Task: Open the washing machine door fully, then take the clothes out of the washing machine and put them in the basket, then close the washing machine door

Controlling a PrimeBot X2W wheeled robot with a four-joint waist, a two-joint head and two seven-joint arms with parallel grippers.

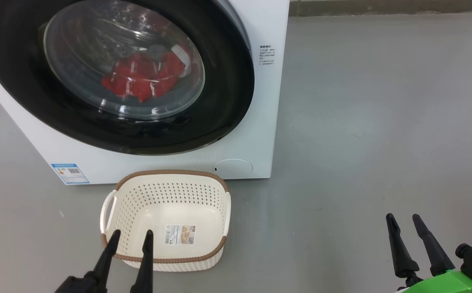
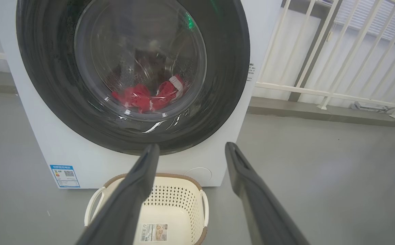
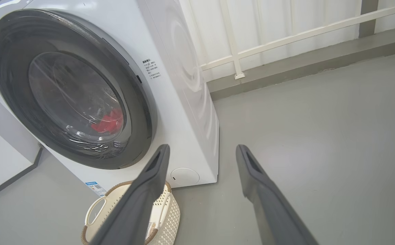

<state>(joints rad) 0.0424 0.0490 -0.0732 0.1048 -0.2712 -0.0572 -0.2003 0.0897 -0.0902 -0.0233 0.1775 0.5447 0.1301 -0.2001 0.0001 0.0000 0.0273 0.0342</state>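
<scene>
Washing machine (image 1: 269,101): stands on the grey floor (image 1: 362,122), front face towards the robot.
Washing machine door (image 1: 228,81): shut, its black rim sitting flush on the machine front; no gap shows along the edge in the right wrist view.
Clothes (image 1: 142,77): red bundle with some white trim, lying low in the drum behind the glass.
Basket (image 1: 171,173): empty apart from a paper label (image 1: 180,235) on its bottom; on the floor just in front of the machine, below the door.
Left gripper (image 1: 132,234): fingers spread apart, nothing between them; held over the near rim of the basket, clear of the machine.
Right gripper (image 1: 403,217): fingers spread apart, empty; over bare floor, well to the right of the basket.
Step in hand: the first one, opening the door; judged not yet begun.
Next move calls for: one arm reaching to the door's edge, finding a purchase there and swinging the door fully out. The handle cannot be made out clearly.
Caution: the basket sits close under the door, so the arm needs room around it.
</scene>
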